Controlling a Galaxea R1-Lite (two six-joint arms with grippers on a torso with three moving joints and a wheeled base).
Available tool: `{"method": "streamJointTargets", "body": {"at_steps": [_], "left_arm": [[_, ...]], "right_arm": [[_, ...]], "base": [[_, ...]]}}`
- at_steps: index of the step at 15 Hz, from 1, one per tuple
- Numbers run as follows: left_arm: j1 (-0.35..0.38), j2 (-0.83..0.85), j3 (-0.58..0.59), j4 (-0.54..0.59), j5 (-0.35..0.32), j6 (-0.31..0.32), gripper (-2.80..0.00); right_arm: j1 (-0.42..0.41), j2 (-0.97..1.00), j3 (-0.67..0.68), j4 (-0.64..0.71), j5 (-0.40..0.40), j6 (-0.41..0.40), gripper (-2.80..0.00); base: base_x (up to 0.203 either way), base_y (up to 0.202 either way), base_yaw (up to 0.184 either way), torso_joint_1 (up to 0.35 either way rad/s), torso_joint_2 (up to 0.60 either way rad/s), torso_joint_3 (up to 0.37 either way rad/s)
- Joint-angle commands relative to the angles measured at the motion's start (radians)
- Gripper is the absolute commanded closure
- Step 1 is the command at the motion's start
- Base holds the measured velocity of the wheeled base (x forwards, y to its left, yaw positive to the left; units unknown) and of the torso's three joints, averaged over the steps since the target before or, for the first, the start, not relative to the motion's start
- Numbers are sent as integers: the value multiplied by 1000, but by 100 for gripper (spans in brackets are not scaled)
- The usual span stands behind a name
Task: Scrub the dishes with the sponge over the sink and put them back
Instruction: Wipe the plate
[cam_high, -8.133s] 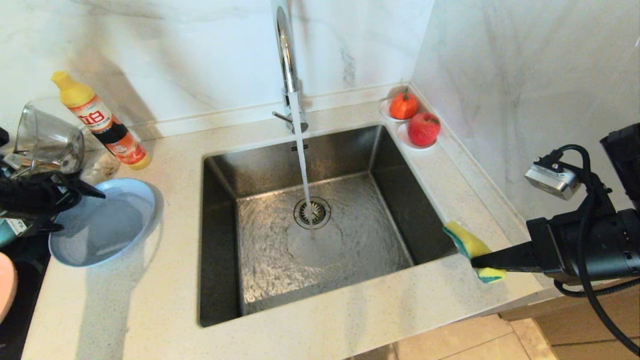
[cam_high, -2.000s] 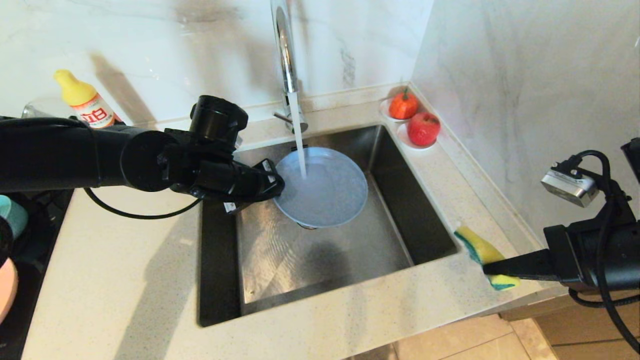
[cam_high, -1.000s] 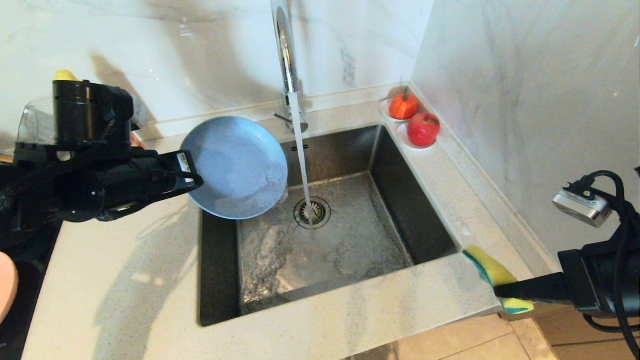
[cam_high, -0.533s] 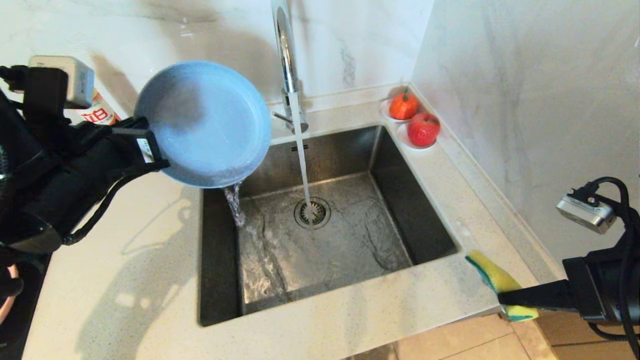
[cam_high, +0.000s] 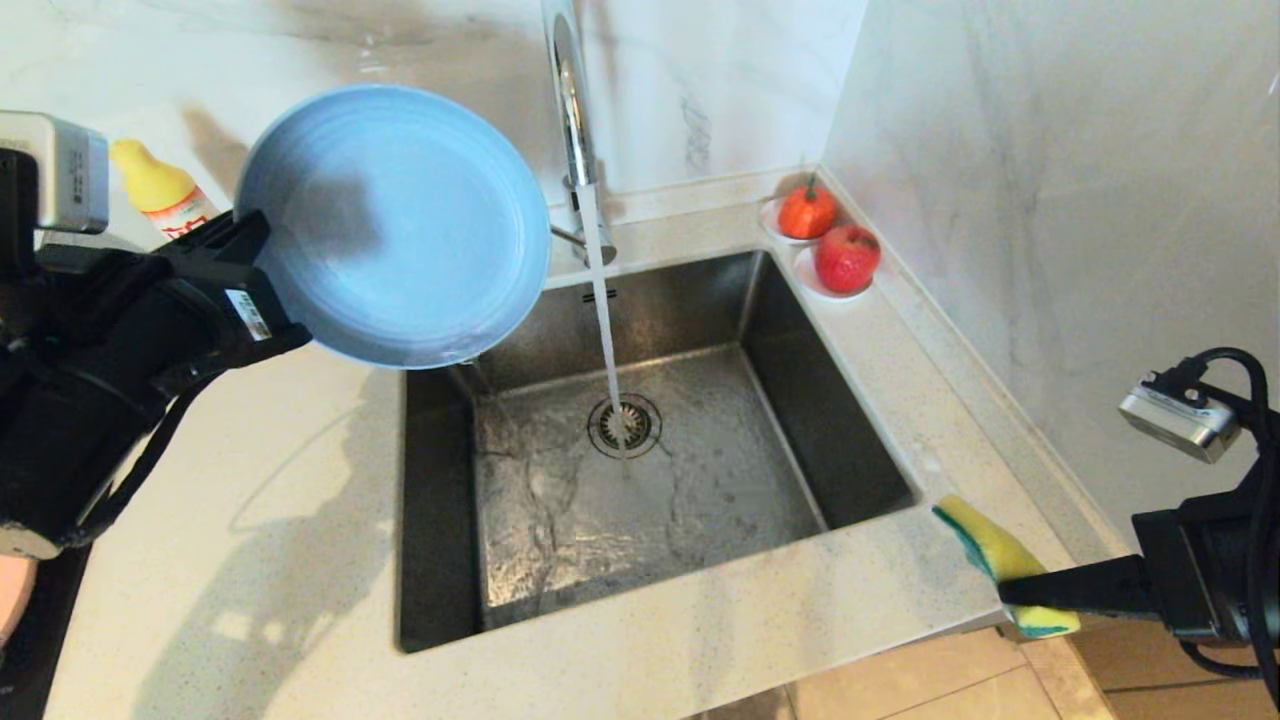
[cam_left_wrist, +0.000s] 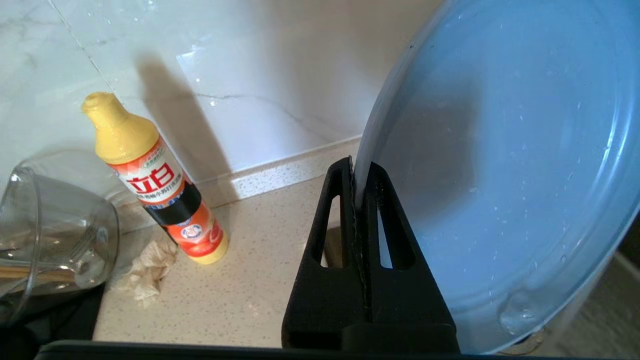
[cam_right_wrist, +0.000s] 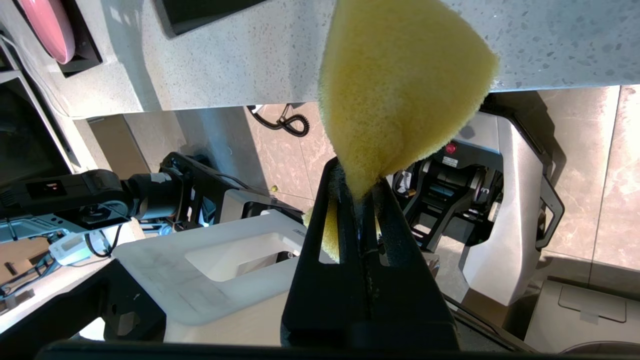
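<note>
1. The left tool (cam_high: 262, 275), at the left of the head view, is clamped on the rim of the grey-blue plate (cam_high: 395, 225), holding it tilted up on edge in the upper left of the frame, above the back left corner of the sink (cam_high: 560, 600).
2. The plate's face is wet, with a little water pooled at its low edge, so it looks rinsed and drained but, by my judgement, not yet scrubbed.
3. The right tool (cam_high: 1005, 590), at the lower right of the frame, is closed on the sponge (cam_high: 975, 540), which hangs just off the front right corner of the tabletop (cam_high: 250, 560), well apart from the plate.
4. Water runs from the faucet (cam_high: 568, 100) straight onto the drain strainer (cam_high: 624, 424) in the middle of the frame.
5. A pink plate (cam_right_wrist: 47, 25) shows at an edge of the right wrist view, away from the sink; it appears untouched.
6. What seems left: bring sponge and plate together over the sink, scrub, put the plate back, then do the other dishes.
7. A dish-soap bottle (cam_left_wrist: 155, 182) stands and a clear glass jug (cam_left_wrist: 50, 230) lies on its side behind the plate by the wall.
</note>
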Motion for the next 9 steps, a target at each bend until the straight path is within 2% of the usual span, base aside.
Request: {"method": "streamJointTargets", "body": {"at_steps": [1, 3, 5, 7, 9], "left_arm": [[-2, -20, 8, 19, -4, -18, 0], [-15, -44, 8, 130, -28, -89, 0], [-37, -90, -12, 326, -94, -194, 0], [-45, -151, -57, 563, -200, -278, 0], [-68, -184, -83, 691, -318, -332, 0]], "right_arm": [[5, 0, -6, 3, 5, 2, 0], [10, 0, -31, 7, 9, 4, 0], [13, 6, -100, 17, 22, 8, 0], [25, 14, -183, 64, 57, 9, 0], [60, 20, -255, 106, 91, 10, 0]], "base": [[0, 0, 0, 0, 0, 0], [0, 0, 0, 0, 0, 0], [0, 0, 0, 0, 0, 0], [0, 0, 0, 0, 0, 0], [0, 0, 0, 0, 0, 0]]}}
